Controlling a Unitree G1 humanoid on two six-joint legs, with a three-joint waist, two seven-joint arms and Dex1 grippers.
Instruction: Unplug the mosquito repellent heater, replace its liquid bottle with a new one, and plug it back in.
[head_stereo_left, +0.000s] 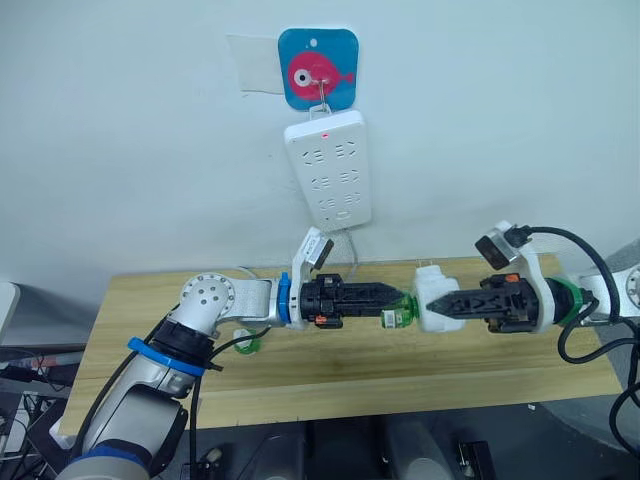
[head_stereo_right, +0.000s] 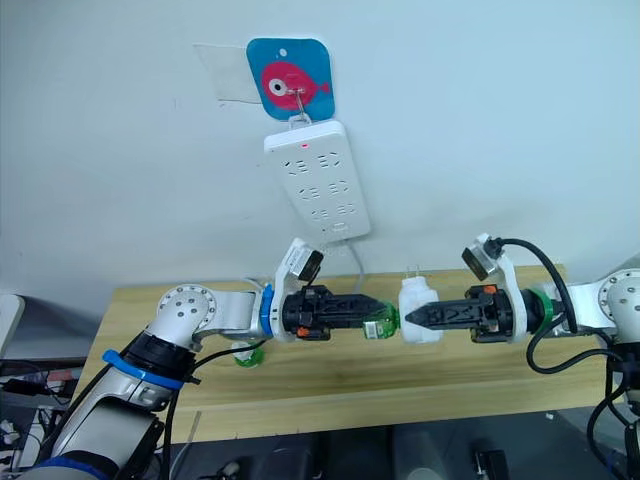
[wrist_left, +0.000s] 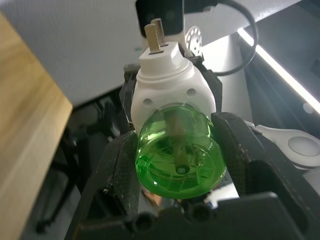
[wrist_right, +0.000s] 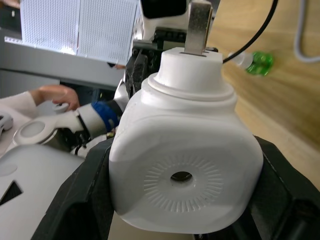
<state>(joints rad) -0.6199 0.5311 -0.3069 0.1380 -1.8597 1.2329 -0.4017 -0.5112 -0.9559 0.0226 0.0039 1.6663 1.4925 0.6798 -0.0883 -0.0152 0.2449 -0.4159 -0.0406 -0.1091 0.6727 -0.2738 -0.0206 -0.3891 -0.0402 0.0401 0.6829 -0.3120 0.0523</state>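
Green bottles, two: left pincer grips one; right pincer grips heater.

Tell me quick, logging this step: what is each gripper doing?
Left gripper: shut on round green translucent liquid bottle.
Right gripper: shut on white rounded plastic heater.

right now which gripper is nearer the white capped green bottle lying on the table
Left. The left gripper hangs just beyond the capped bottle; the right gripper, clamping the heater, is farther away.
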